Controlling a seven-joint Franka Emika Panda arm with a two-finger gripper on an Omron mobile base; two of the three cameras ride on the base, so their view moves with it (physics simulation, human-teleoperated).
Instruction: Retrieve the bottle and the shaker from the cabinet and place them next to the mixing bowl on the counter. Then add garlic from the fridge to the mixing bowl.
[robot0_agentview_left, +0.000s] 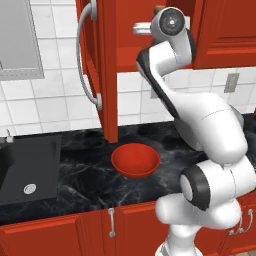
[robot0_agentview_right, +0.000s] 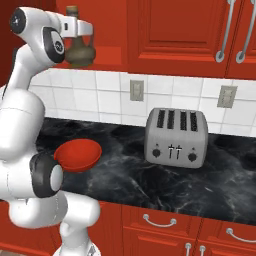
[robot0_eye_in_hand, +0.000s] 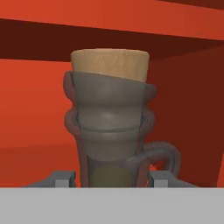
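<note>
A: Start nearest. What lies along the counter's front edge?

B: The counter (robot0_agentview_left: 75, 170) runs black and veined above red base cabinets. The mixing bowl (robot0_agentview_left: 135, 160) sits on it, set back from the front lip, with bare worktop all round it. To its left, well apart, the sink (robot0_agentview_left: 27, 170) is sunk into the top. In the right base view the toaster (robot0_agentview_right: 176, 137) stands to the bowl's right, also well apart, so there is open marble on both sides of the bowl.

A: And higher up?

B: The cabinet (robot0_agentview_left: 107, 70) hangs with its door swung out toward the room; the door's lower edge stands above the counter just behind the bowl's left rim, and its long silver handle curves on the outer face.

A: The hand?

B: The gripper (robot0_eye_in_hand: 111, 179) is raised at the cabinet opening, closed narrowly on the bottle (robot0_eye_in_hand: 109, 127), its fingers (robot0_eye_in_hand: 65, 178) pressed to either side of the neck below the stopper. The bottle is upright, its bulbous base hanging below the hand in the right base view.

A: Clear of the shelf?

B: It looks lifted at the cabinet's front edge, though I cannot tell for sure. Red walls stand behind and to the right of it.
</note>
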